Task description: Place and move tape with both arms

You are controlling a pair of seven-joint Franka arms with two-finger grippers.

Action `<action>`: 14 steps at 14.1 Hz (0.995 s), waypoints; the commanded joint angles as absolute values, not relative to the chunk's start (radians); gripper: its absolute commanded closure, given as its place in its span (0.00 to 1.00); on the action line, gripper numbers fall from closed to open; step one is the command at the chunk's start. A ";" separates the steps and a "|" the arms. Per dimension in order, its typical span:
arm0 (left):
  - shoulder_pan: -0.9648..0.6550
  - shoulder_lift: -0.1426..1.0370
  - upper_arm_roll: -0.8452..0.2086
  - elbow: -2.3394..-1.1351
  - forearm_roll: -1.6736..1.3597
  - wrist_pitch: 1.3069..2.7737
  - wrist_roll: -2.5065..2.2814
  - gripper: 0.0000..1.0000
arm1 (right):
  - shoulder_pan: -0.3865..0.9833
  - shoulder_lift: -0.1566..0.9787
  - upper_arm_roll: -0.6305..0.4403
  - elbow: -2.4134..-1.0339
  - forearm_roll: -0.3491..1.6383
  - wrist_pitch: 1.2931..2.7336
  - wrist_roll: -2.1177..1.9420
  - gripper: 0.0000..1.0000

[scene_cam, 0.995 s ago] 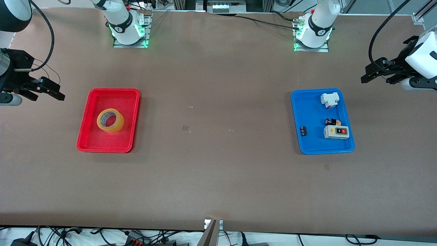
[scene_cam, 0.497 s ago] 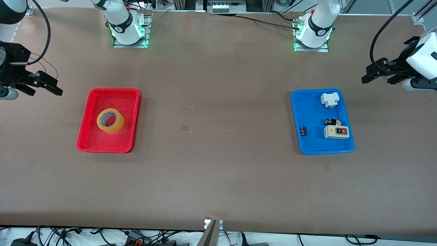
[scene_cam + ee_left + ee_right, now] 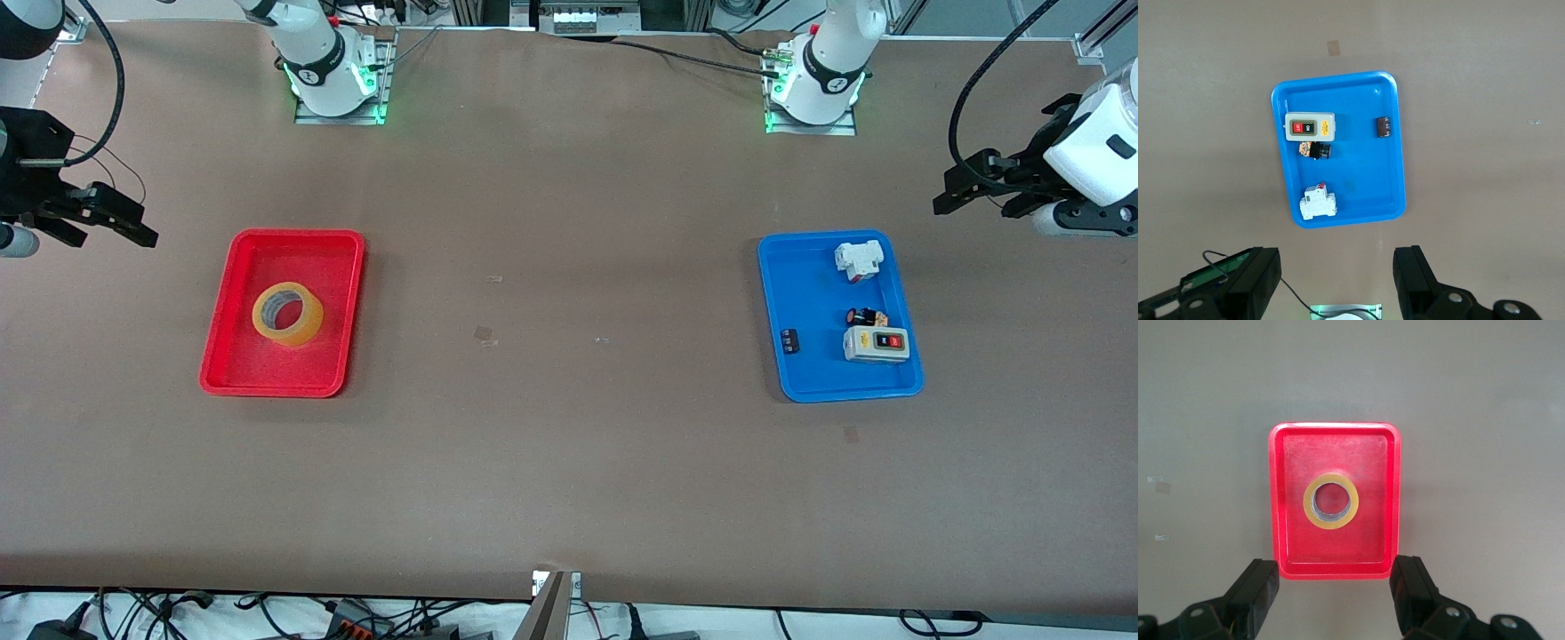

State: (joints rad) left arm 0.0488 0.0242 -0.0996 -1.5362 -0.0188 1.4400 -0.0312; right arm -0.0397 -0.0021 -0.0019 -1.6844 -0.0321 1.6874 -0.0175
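The tape (image 3: 287, 313), a yellowish ring, lies flat in the red tray (image 3: 293, 236) toward the right arm's end of the table. In the right wrist view the tape (image 3: 1331, 501) sits in the middle of the red tray (image 3: 1331, 427). My right gripper (image 3: 117, 220) is open and empty, up in the air over the bare table beside the red tray; the right wrist view shows my right gripper (image 3: 1335, 579) above the tray's edge. My left gripper (image 3: 958, 188) is open and empty, over the table beside the blue tray (image 3: 772, 302); it also shows in the left wrist view (image 3: 1337, 270).
The blue tray (image 3: 1398, 160) holds a white breaker (image 3: 859, 260), a grey switch box (image 3: 876, 343), a small black and orange button (image 3: 865, 316) and a small black part (image 3: 790, 341). Bits of clear tape (image 3: 484, 334) lie on the brown table between the trays.
My right gripper has drifted a little away from the red tray, toward the table's end. My left gripper has shifted slightly. The tape has not moved.
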 commanded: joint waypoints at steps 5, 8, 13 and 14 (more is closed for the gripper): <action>0.077 0.029 -0.110 -1.519 -0.031 1.419 -0.023 0.00 | -0.060 -0.047 0.018 -1.706 -0.014 1.649 -0.026 0.00; 0.077 0.020 -0.101 -1.537 -0.029 1.419 -0.020 0.00 | -0.060 -0.049 0.017 -1.707 -0.014 1.649 -0.026 0.00; 0.061 -0.008 -0.068 -1.545 -0.029 1.419 -0.008 0.00 | -0.060 -0.052 0.017 -1.709 -0.015 1.646 -0.028 0.00; 0.061 -0.006 -0.066 -1.546 -0.029 1.419 -0.003 0.00 | -0.058 -0.052 0.017 -1.707 -0.015 1.647 -0.028 0.00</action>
State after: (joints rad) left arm 0.0671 0.0156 -0.0820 -1.5390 -0.0188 1.4327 -0.0283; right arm -0.0399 -0.0220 0.0013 -1.6870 -0.0312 1.6534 -0.0175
